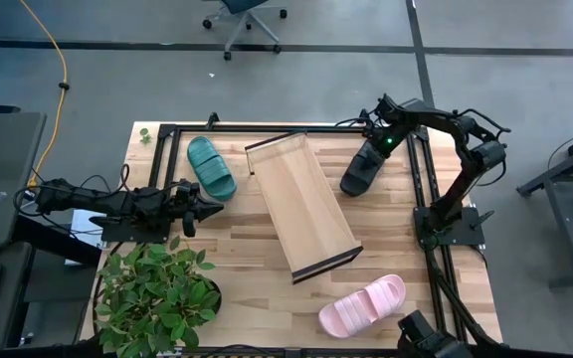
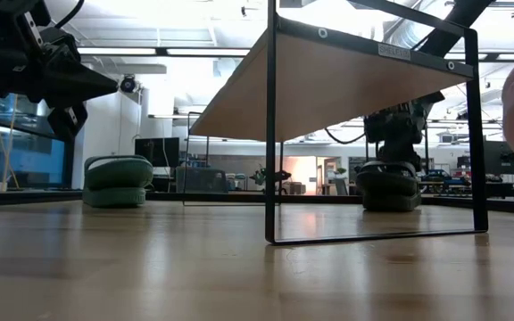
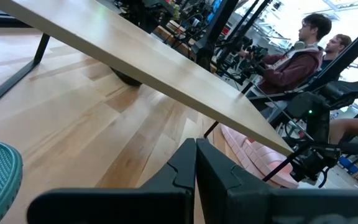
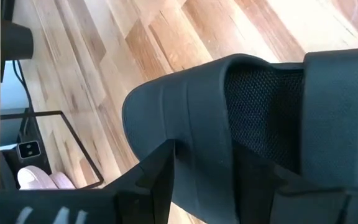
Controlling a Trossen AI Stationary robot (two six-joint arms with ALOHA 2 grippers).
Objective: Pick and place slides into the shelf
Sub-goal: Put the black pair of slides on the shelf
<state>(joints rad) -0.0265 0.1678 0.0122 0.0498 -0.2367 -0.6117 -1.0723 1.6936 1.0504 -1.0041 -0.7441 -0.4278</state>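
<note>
none of the three slides is on the long light-wood shelf board with black metal end rails (image 1: 302, 204) yet, so by the look of it the whole task is still ahead; the board lies bare and diagonally across the wooden tabletop (image 1: 237, 288), its long axis running from the far middle toward the near right; the dark green ribbed-strap slide (image 1: 211, 167) lies on the table to the left of the shelf, its long axis slanting from far left to near right; the pale pink slide (image 1: 362, 305) lies near the front right corner, pointing up toward the right edge; the black slide (image 1: 362, 169) sits just right of the shelf's far end, slanting from far right to near left; the right gripper (image 4: 205, 171) is down over it, jaws part open astride one end of it but not yet clenched, so the first pick appears to be in hand; the left gripper (image 1: 205, 208) waits clenched and empty, just beside the green slide, next to a leafy green potted plant (image 1: 152, 293).
</note>
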